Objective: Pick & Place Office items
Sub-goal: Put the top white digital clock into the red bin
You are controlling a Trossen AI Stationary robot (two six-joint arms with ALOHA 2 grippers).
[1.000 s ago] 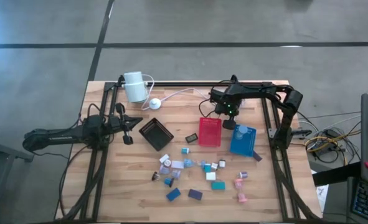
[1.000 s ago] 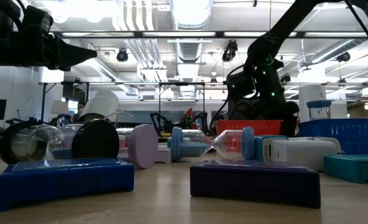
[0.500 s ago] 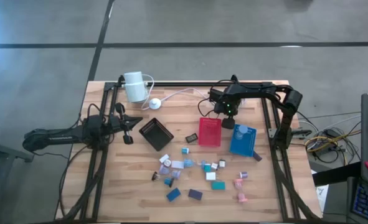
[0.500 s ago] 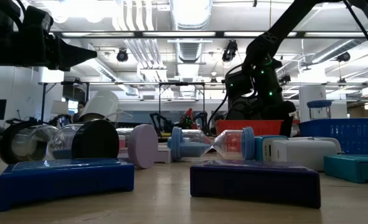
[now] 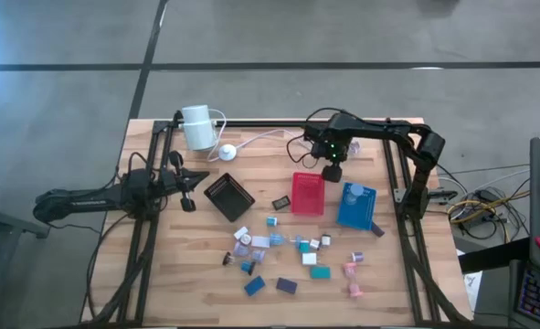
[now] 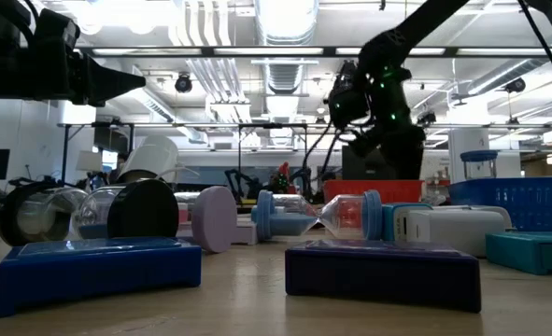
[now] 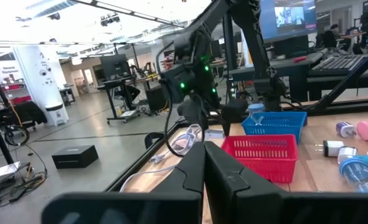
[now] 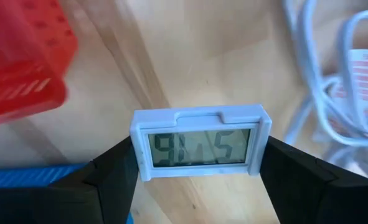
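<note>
My right gripper [image 5: 332, 172] hangs over the table's far right part, just beyond the red tray [image 5: 308, 193], shut on a small white digital display [image 8: 199, 140] with grey digits. The other office items [image 5: 288, 256], tiny blocks and short cylinders in teal, blue, purple, white and pink, lie scattered on the wood toward the near edge. My left gripper [image 5: 189, 190] waits shut at the table's left, beside the black tray [image 5: 228, 196], its fingers [image 7: 202, 171] pointing level across the table. My right gripper pinches the white display between its two fingers [image 8: 112, 171], one on each short end [image 8: 135, 144]. The fingers come from above, pointing down. The display is lifted clear of the wood, its face with the digits turned up toward the wrist.
A blue tray [image 5: 356, 206] with a clear cylinder in it stands right of the red one. A white cylinder [image 5: 196, 126] and its white cable [image 8: 333, 93] lie along the far edge. Black frame rails [image 5: 407, 228] border the table.
My right gripper has risen from low behind the red tray and drifted slightly toward the far edge, still pointing down. My left arm has kept still.
</note>
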